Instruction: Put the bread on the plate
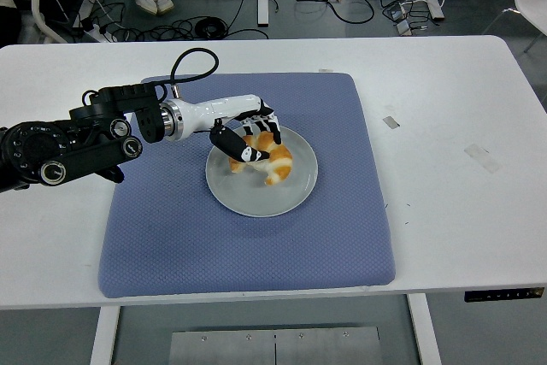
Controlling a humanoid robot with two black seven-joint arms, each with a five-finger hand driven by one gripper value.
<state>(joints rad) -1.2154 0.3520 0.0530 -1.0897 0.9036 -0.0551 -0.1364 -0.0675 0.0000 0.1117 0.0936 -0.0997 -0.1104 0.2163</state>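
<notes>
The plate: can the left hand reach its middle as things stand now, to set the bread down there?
Probably yes. The left hand is already over the plate, fingers closed on the bread, and nothing else lies on the plate or on the blue mat to block the way down.

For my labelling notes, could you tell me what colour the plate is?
Pale grey-green, seen in the head view: the plate.

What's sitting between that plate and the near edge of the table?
Only the blue mat: in the head view, nothing else lies between the plate and the table's near edge.
</notes>
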